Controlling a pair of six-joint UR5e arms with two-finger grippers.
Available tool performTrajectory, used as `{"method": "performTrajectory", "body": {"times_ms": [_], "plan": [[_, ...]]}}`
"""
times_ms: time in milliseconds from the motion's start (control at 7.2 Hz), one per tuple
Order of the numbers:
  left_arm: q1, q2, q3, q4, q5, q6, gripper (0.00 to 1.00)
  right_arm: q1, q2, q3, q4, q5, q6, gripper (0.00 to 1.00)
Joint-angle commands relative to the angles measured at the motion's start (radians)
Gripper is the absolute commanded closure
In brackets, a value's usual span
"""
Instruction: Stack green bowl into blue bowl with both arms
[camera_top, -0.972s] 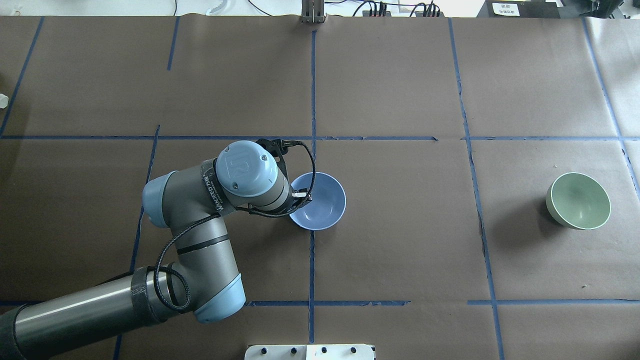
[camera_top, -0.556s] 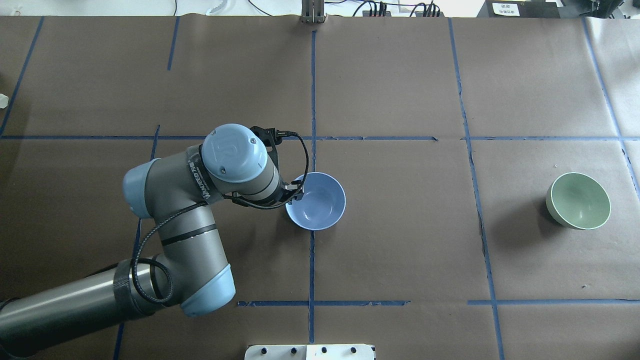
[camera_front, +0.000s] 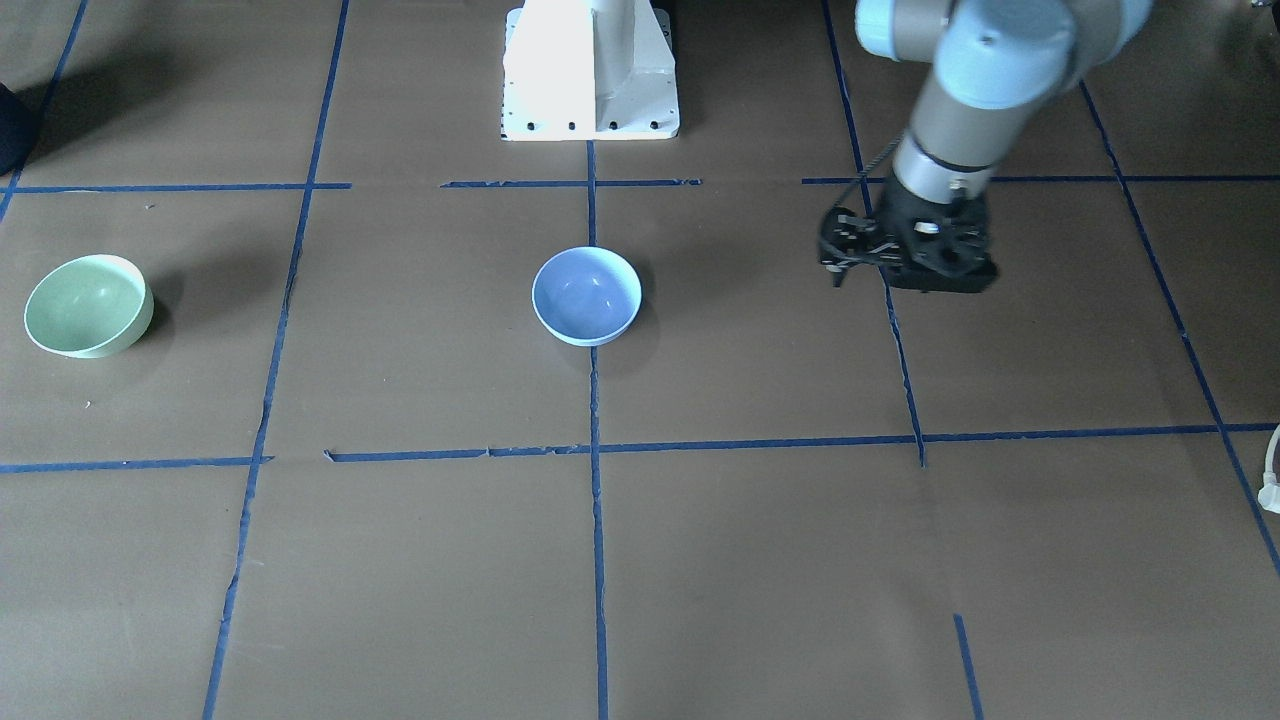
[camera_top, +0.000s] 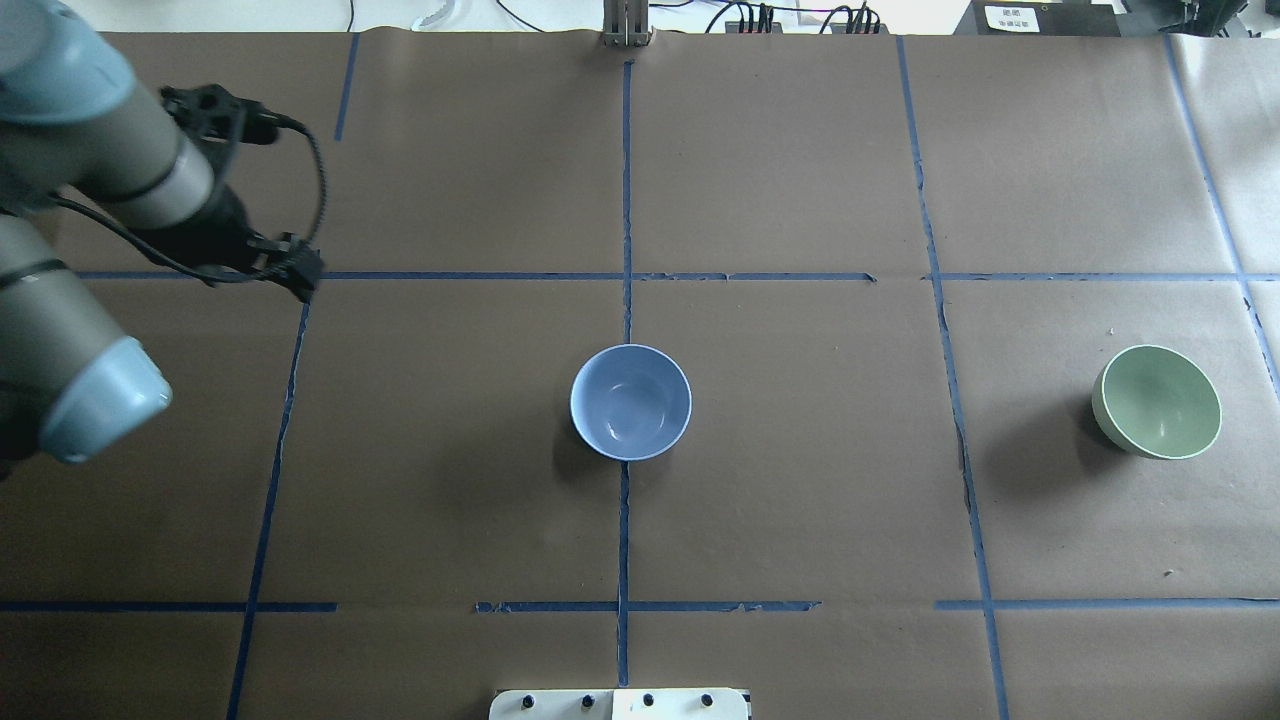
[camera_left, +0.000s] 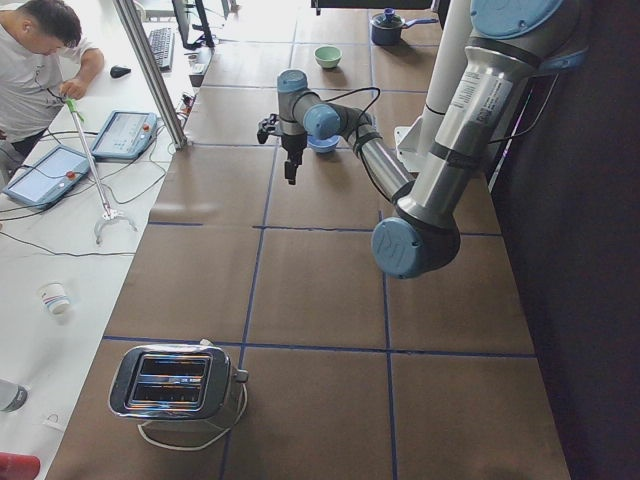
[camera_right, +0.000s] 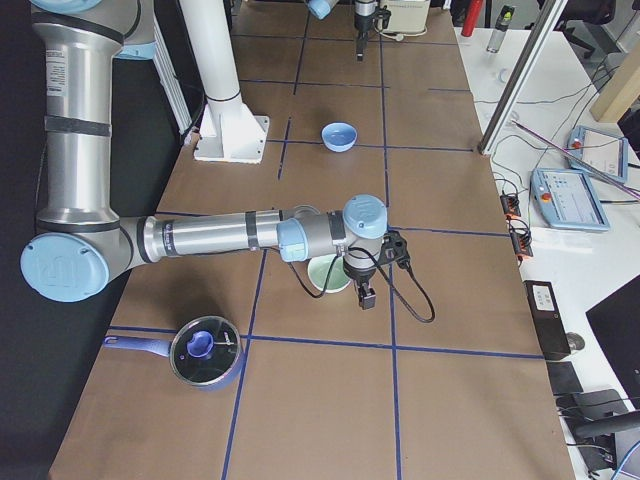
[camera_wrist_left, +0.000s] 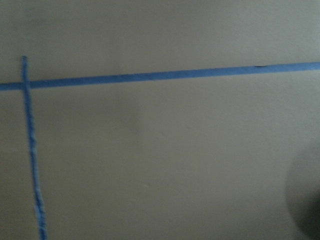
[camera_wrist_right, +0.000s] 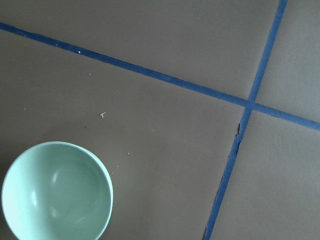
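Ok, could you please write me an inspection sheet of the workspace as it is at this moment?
Surface: brown paper table with blue tape lines; nothing spilled seen.
Job's things: blue bowl near the centre, open side up, empty; green bowl far off on the robot's right, also empty; not stacked yet.
Clutter: toaster at the left end; lidded pot at the right end.
Hands: left hand over the table, away from the blue bowl, holding no bowl; right hand close by the green bowl; opening of either cannot be told.
Cables: left wrist cable hangs in a loop; right wrist cable too.
Surroundings: a person and a control tablet beside the table.
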Motion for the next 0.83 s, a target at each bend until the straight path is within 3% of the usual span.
{"method": "performTrajectory", "body": {"times_ms": [0,278,417,694], "plan": [[-0.336,0.175,0.07,0.004,-0.13,0.52,0.0,-0.013,0.046,0.003,0.001,0.005,0.149,0.0],[-0.602,0.244,0.296,-0.005,-0.175,0.922,0.0,-0.122,0.05,0.095,0.004,-0.001,0.423,0.0],[-0.661,0.274,0.354,-0.022,-0.248,0.973,0.0,-0.179,0.038,0.121,0.05,-0.016,0.528,0.0],[-0.661,0.294,0.362,-0.07,-0.258,0.967,0.0,-0.313,-0.048,0.076,0.355,-0.145,0.746,0.0]]}}
